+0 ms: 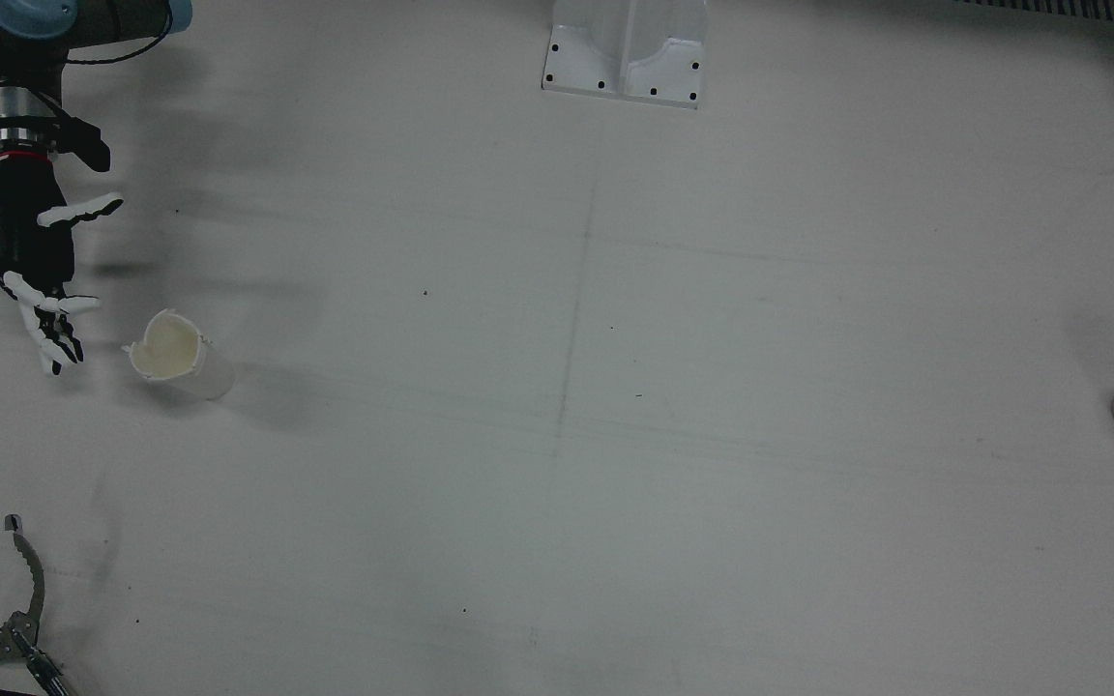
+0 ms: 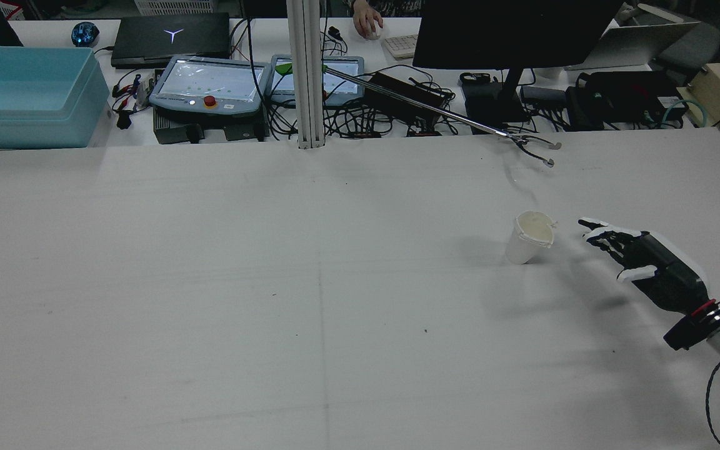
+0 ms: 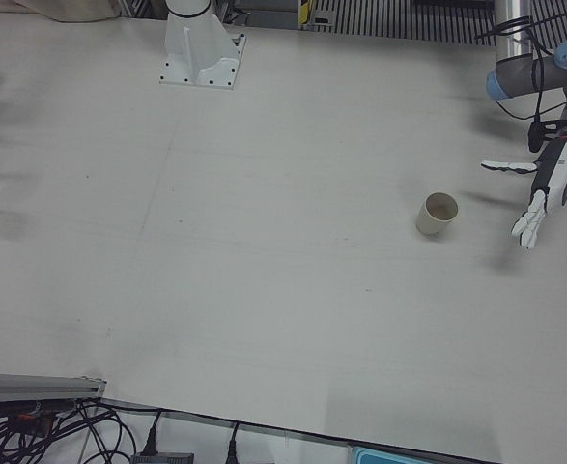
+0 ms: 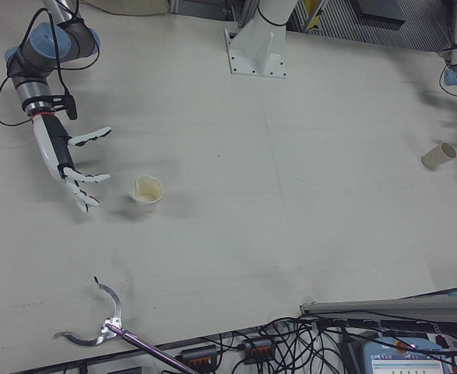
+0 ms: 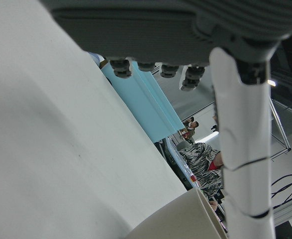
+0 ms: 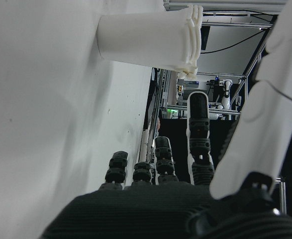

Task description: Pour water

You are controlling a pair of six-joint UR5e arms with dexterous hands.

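A white cup (image 1: 172,353) with a ragged rim stands upright near my right hand (image 1: 30,253). The hand is open, fingers spread toward the cup, a short gap apart; both also show in the rear view, cup (image 2: 530,237) and hand (image 2: 644,262), and in the right-front view, cup (image 4: 148,192) and hand (image 4: 66,165). The right hand view shows the cup (image 6: 146,40) beyond the fingers (image 6: 199,134). A beige cup (image 3: 438,214) stands beside my open left hand (image 3: 542,196), apart from it. The left hand view shows its wall (image 5: 180,219).
The arm pedestal's white base (image 1: 625,58) stands at the table's robot side. A long-rod clamp is held out from the post above the operators' edge near the white cup. A blue bin (image 2: 22,94) and electronics sit beyond the table.
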